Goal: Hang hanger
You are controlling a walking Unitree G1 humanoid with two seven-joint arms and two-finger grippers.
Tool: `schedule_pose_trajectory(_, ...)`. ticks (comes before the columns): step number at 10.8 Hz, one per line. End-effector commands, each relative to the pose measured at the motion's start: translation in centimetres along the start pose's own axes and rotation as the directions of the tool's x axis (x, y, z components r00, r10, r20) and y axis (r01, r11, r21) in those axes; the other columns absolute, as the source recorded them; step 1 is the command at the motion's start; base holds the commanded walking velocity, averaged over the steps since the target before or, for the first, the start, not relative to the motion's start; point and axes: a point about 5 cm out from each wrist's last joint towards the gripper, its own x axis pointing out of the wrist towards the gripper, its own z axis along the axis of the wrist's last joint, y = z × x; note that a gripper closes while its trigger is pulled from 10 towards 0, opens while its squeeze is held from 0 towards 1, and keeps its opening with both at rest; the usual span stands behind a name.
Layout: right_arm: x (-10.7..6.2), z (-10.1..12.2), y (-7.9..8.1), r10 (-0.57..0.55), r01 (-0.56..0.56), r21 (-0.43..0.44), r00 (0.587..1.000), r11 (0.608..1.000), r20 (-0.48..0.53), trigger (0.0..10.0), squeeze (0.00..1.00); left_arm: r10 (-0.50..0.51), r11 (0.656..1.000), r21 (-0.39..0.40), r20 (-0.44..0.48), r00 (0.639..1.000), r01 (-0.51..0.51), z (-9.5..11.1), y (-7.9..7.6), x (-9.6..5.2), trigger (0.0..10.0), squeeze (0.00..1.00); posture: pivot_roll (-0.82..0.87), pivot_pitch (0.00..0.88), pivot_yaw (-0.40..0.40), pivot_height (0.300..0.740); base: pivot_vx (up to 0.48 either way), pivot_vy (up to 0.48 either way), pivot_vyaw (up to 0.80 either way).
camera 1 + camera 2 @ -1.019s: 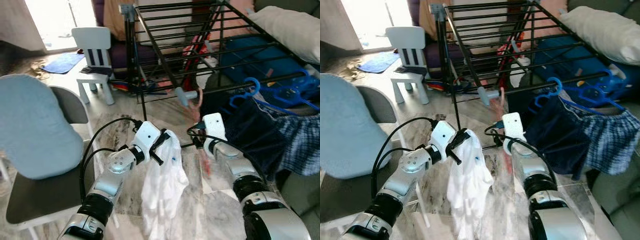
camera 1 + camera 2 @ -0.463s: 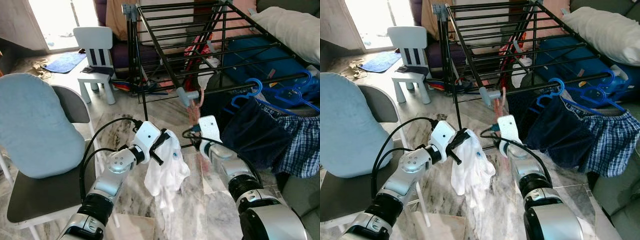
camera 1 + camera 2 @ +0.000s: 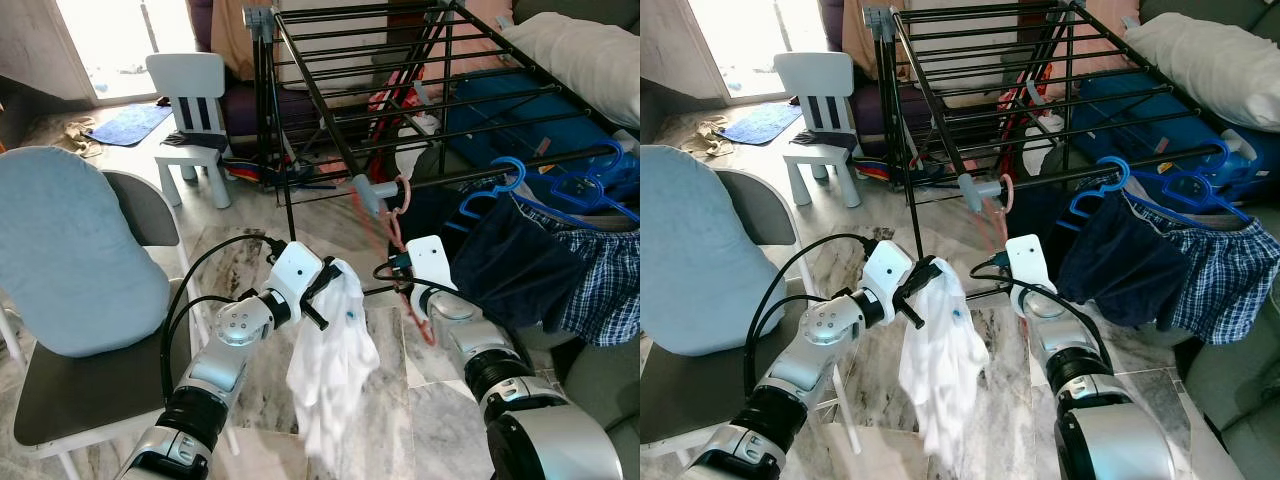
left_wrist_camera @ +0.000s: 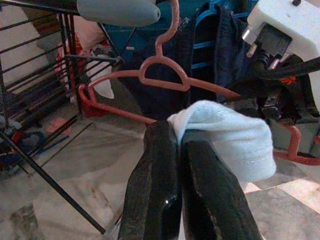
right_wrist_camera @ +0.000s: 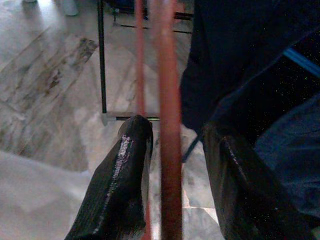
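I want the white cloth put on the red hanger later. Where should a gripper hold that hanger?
Hold the red hanger by its lower bar, from below. Its hook already sits over the rack's grey end cap, and the bar hangs free. The right gripper has that bar between open fingers.

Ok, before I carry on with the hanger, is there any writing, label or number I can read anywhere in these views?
None can be read.
White garment in the left hand: a small blue mark, too small to read.
Red hanger, drying rack, white chair: no text visible.
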Motion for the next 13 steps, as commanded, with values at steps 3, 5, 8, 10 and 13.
schedule_pose_trajectory(3,0.2,0.7,-0.1,-0.007,0.007,0.003,1.000,1.000,0.016,10.0,0.00,-0.008,1.000,0.028,0.017,1.000,0.007,0.9,0.2,0.4,10.0,0.00,-0.15,0.000,-0.005,0.740,0.000,0.000,0.00)
schedule_pose_trajectory(5,0.2,1.0,-0.3,-0.011,0.011,0.017,1.000,1.000,0.026,10.0,0.55,-0.011,0.999,0.030,0.016,1.000,0.011,0.9,0.2,0.5,10.0,0.00,-0.15,0.000,-0.003,0.740,0.000,0.000,0.00)
schedule_pose_trajectory(8,0.3,1.5,-0.4,-0.012,0.011,0.019,0.999,1.000,0.040,10.0,1.00,-0.013,0.999,0.031,0.014,1.000,0.012,0.9,0.1,0.5,10.0,0.00,-0.15,0.000,-0.005,0.740,0.000,0.000,0.00)
schedule_pose_trajectory(10,0.3,1.5,-0.3,-0.007,0.006,0.025,0.999,1.000,0.035,10.0,0.42,-0.021,0.999,0.030,0.013,1.000,0.020,0.9,0.0,0.6,10.0,0.00,-0.15,0.000,-0.003,0.740,0.000,0.000,0.00)
schedule_pose_trajectory(13,0.4,1.7,-0.3,-0.021,0.020,0.022,0.999,1.000,0.030,10.0,0.05,-0.025,0.999,0.028,0.013,1.000,0.025,1.0,-0.1,0.6,10.0,0.00,-0.15,0.000,-0.003,0.740,0.000,0.000,0.00)
